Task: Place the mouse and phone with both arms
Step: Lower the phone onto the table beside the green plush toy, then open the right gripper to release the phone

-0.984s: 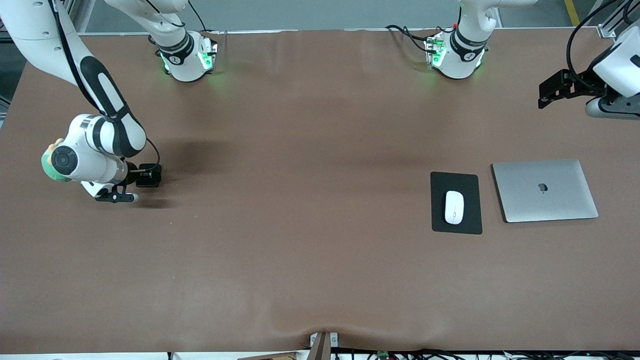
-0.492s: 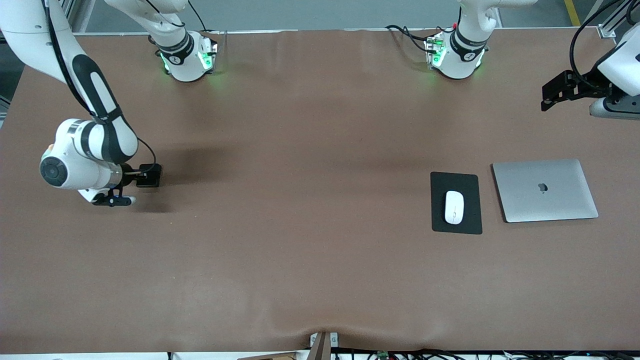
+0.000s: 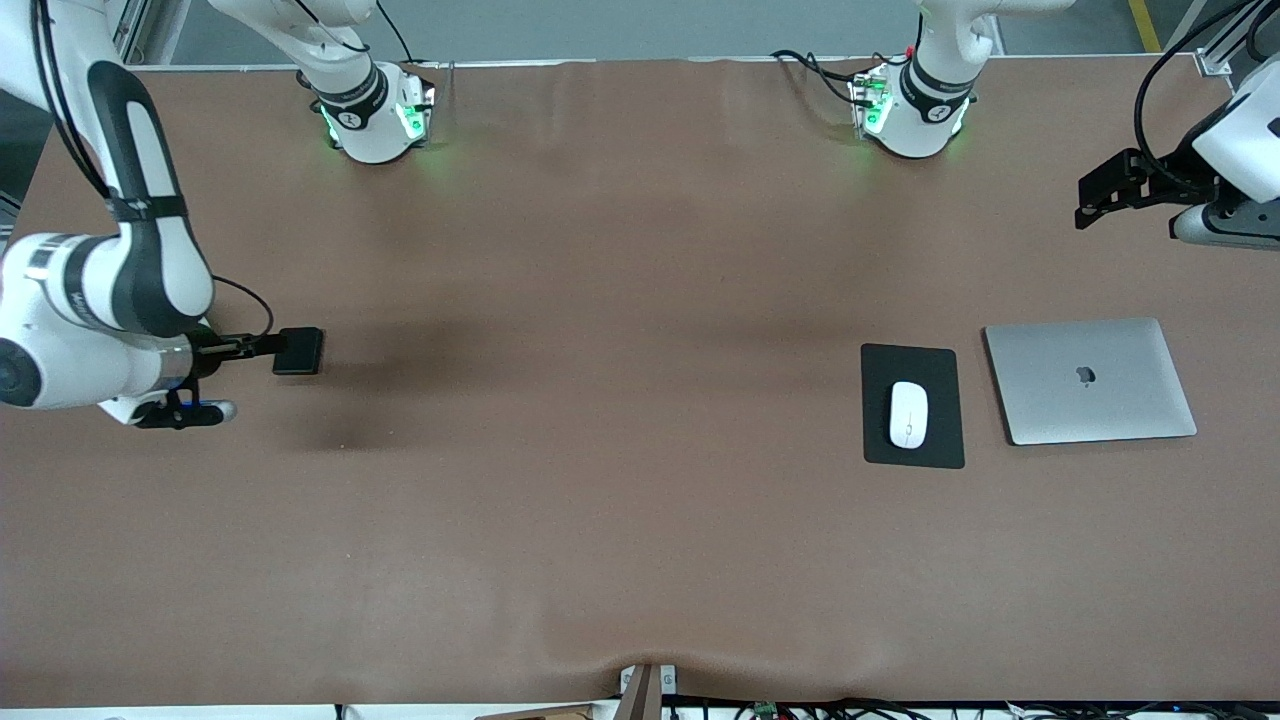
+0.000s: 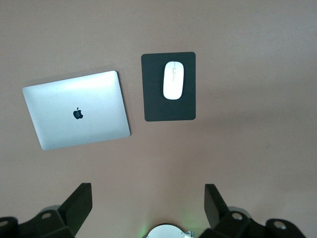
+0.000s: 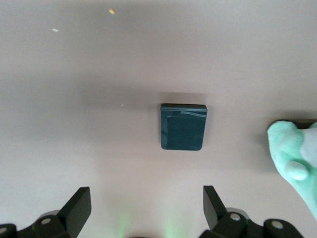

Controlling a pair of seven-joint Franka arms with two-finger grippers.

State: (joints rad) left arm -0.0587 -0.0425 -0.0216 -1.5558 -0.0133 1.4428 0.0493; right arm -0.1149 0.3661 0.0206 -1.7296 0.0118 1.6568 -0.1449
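Note:
The white mouse [image 3: 908,414] lies on a black mouse pad [image 3: 935,365] beside a closed silver laptop [image 3: 1090,381]. It also shows in the left wrist view [image 4: 173,80]. The black phone [image 3: 298,351] lies flat on the table near the right arm's end, and shows in the right wrist view [image 5: 183,126]. My right gripper [image 3: 250,346] is open and empty, up in the air beside the phone and apart from it [image 5: 147,196]. My left gripper [image 3: 1090,200] is open and empty, high over bare table between its base and the laptop [image 4: 148,193].
A mint-green soft thing [image 5: 294,161] lies beside the phone in the right wrist view; the right arm hides it in the front view. The two arm bases [image 3: 375,115] [image 3: 910,110] stand along the table's edge farthest from the front camera.
The right arm has risen and drawn back toward its end of the table, away from the phone. The phone stays put. The left gripper has barely moved.

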